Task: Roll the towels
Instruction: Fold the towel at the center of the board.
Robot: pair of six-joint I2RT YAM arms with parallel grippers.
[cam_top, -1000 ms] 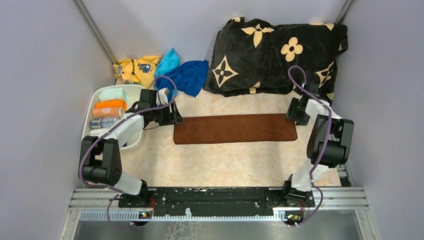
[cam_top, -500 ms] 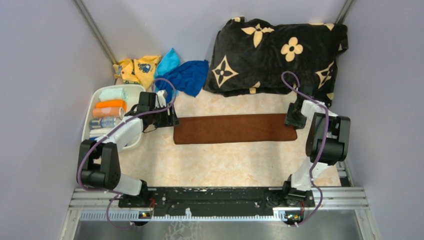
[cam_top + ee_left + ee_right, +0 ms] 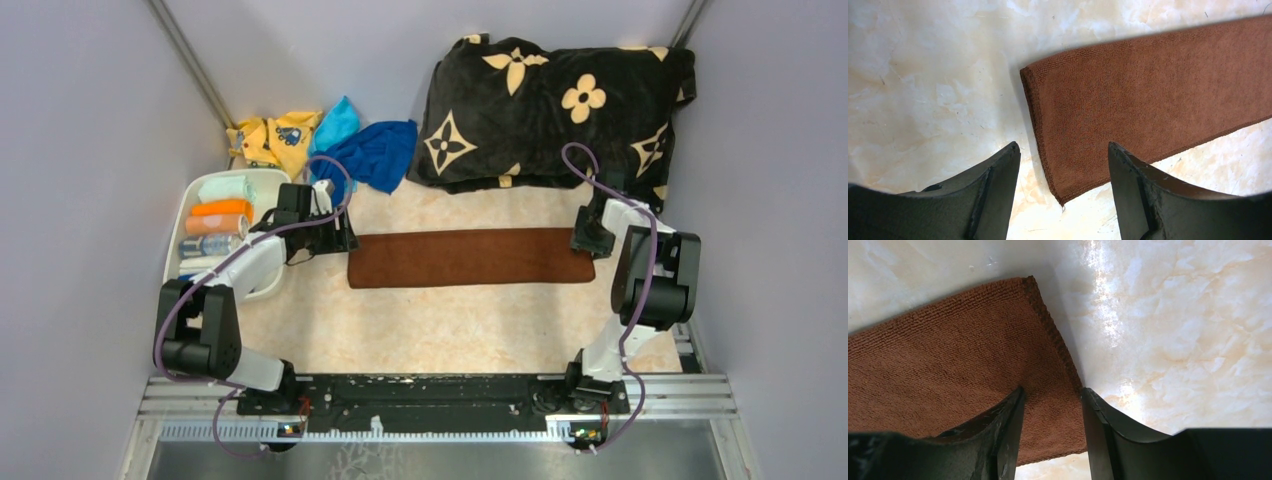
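The brown towel (image 3: 470,257) lies flat on the table as a long folded strip. My left gripper (image 3: 343,236) hovers at its left end, open, with the towel's near-left corner (image 3: 1063,190) between the wide-spread jaws (image 3: 1063,146). My right gripper (image 3: 590,240) is down at the right end, open to a narrower gap (image 3: 1052,389). One of its fingers rests on the brown towel (image 3: 948,370) and the other stands just outside the towel's edge. The dark blue towel (image 3: 378,155) and the light cyan towel (image 3: 338,122) lie crumpled at the back.
A big black flowered pillow (image 3: 560,100) fills the back right. A yellow printed cloth (image 3: 272,138) sits in the back-left corner. A white bin (image 3: 262,178) at the left holds several rolled cloths (image 3: 222,210), close behind the left arm. Grey walls enclose three sides.
The right gripper has shifted a little toward the front and down onto the towel's right end, with its jaws narrower. The left gripper has drawn back slightly left and opened a bit wider.
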